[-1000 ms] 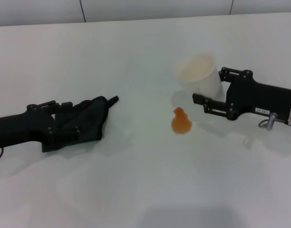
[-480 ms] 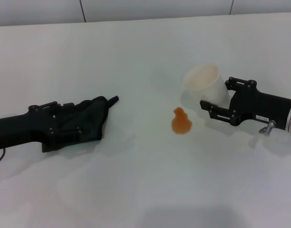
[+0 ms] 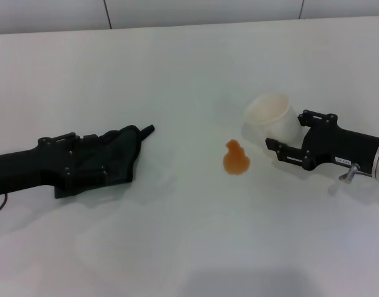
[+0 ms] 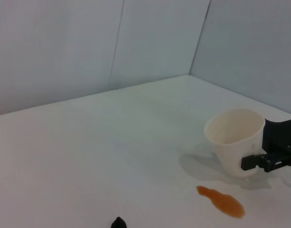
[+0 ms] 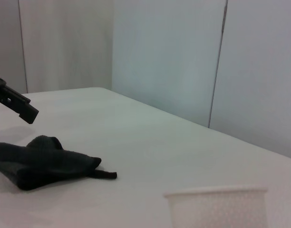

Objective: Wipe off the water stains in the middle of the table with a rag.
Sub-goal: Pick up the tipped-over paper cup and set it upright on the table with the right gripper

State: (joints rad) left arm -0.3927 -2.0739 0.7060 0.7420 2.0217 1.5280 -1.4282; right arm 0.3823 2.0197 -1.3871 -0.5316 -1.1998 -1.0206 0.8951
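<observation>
The orange water stain lies on the white table near the middle; it also shows in the left wrist view. The dark rag lies flat at the left, its pointed corner toward the stain. My left gripper is open, held above the table, over the rag. The right wrist view shows the rag and one left finger. My right gripper is shut on the pale cup, just right of the stain.
The cup tilts slightly in the right gripper and also shows in the left wrist view and the right wrist view. Grey wall panels stand along the table's far edge. Bare table lies between the rag and the stain.
My right gripper has drawn the cup toward me and to the right, away from the spot behind the stain. The left arm and the rag have not moved.
</observation>
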